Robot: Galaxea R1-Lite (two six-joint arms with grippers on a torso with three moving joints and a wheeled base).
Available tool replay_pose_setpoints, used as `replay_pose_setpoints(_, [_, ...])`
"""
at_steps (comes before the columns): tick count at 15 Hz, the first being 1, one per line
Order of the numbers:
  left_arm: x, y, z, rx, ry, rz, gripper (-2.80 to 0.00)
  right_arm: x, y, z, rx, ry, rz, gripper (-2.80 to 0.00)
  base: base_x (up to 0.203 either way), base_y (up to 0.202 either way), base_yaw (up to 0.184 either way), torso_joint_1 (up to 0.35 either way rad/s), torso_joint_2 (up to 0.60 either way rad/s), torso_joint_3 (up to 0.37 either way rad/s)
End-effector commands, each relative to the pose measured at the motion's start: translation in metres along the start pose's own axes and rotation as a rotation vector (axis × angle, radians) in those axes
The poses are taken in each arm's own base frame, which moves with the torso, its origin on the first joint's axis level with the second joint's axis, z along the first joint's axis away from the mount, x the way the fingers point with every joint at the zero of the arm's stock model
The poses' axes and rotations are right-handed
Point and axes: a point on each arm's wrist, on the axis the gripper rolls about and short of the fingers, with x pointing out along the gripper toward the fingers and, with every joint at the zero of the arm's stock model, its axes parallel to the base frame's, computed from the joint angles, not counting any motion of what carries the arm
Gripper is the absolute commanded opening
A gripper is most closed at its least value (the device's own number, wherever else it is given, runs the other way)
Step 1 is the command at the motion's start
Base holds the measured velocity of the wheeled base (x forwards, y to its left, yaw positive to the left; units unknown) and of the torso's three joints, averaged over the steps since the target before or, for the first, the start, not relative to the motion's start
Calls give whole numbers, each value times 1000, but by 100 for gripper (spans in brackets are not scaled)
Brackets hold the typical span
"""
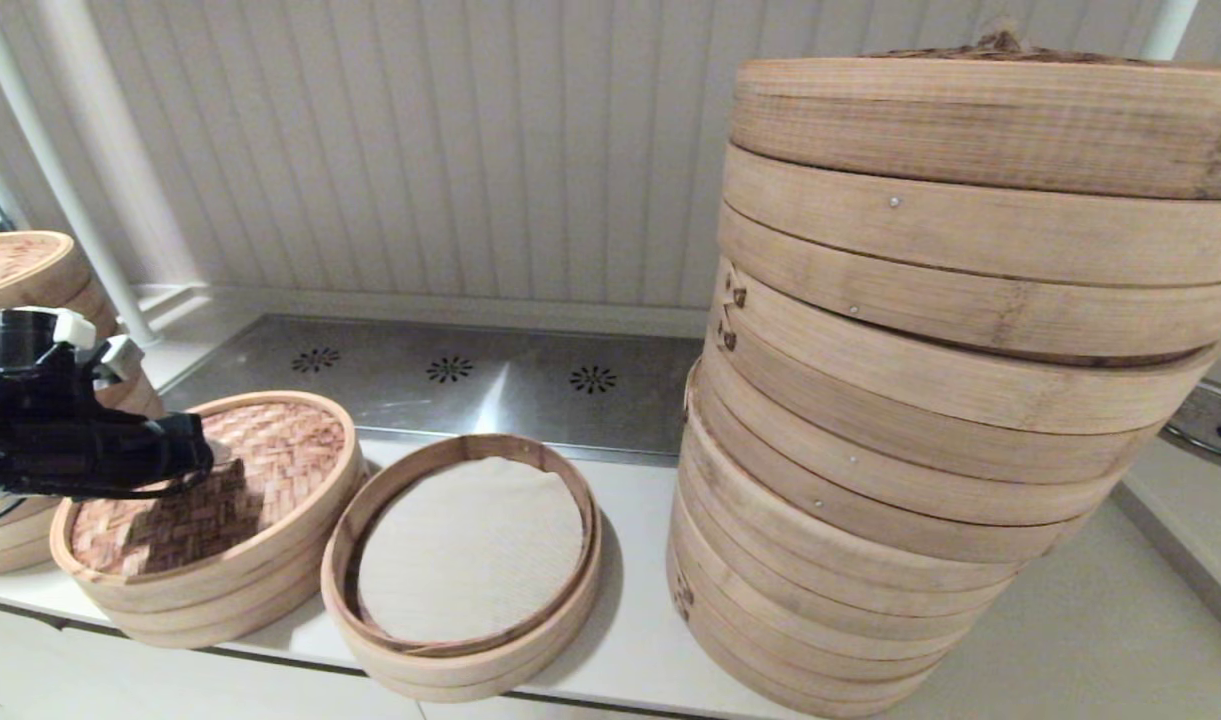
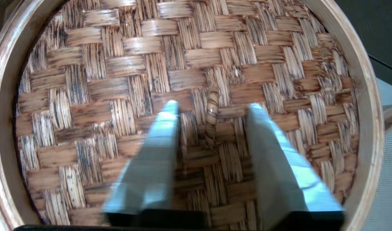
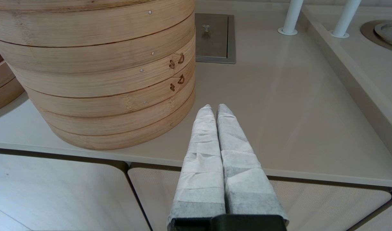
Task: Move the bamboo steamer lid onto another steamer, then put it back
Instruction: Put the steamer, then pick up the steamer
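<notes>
Lid (image 2: 118, 80) sits right side up; left gripper (image 2: 212, 107), fingers spread, straddles its centre loop (image 2: 212, 115)

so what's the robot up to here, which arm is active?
The left gripper is working. It is open above the bamboo steamer lid, with its fingers on either side of the small centre loop, not closed on it. The lid sits on the left small steamer. Beside it, the other small steamer is uncovered, showing its white liner. The right gripper is shut and idle by the tall steamer stack.

Soft even indoor light, glare on the steel panel (image 1: 450, 385), blurred left gripper (image 2: 212, 107) fingers, curved edges
</notes>
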Motion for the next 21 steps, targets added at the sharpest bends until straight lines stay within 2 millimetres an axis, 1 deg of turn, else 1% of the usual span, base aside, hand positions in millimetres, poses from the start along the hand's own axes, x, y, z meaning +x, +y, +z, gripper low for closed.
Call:
replay_pose_setpoints(1, [-19,-3,6,5,-53,-9,0,0,0,0,-1,2,0,-280,0,0,0,0,0,0])
replay_pose_setpoints(3, [-46,-8,11,11,-116,-33,0,0,0,0,1,2,0,-280,0,0,0,0,0,0])
replay_pose_setpoints(5, [-89,-15,15,23,-196,-56,0,0,0,0,-1,2,0,-280,0,0,0,0,0,0])
replay_pose_setpoints(6, [-110,-17,13,27,-221,-71,0,0,0,0,0,2,0,-280,0,0,0,0,0,0])
replay_pose_setpoints(8, [-159,-24,3,36,-274,-117,0,0,0,0,1,2,1,-280,0,0,0,0,0,0])
replay_pose_setpoints(9, [-188,-27,-8,41,-299,-144,0,0,0,0,-1,2,0,-280,0,0,0,0,0,0])
replay_pose_setpoints(10, [-209,-28,-20,45,-318,-161,0,0,0,0,-1,2,2,-280,0,0,0,0,0,0])
replay_pose_setpoints(11, [-225,-29,-33,48,-332,-173,-280,0,0,0,1,2,0,-280,0,0,0,0,0,0])
replay_pose_setpoints(13, [-249,-29,-59,53,-358,-185,-280,0,0,0,1,2,0,-280,0,0,0,0,0,0])
replay_pose_setpoints(16, [-277,-29,-97,64,-399,-198,-280,0,0,0,1,2,0,-280,0,0,0,0,0,0])
replay_pose_setpoints(17, [-283,-28,-111,67,-411,-200,-280,0,0,0,1,2,0,-280,0,0,0,0,0,0])
replay_pose_setpoints(18, [-286,-26,-126,69,-415,-202,-280,0,0,0,1,2,2,-280,0,0,0,0,0,0])
replay_pose_setpoints(19, [-284,-24,-146,70,-411,-202,-280,0,0,0,1,2,0,-280,0,0,0,0,0,0])
replay_pose_setpoints(21, [-269,-19,-177,65,-361,-202,-280,0,0,0,1,2,0,-280,0,0,0,0,0,0])
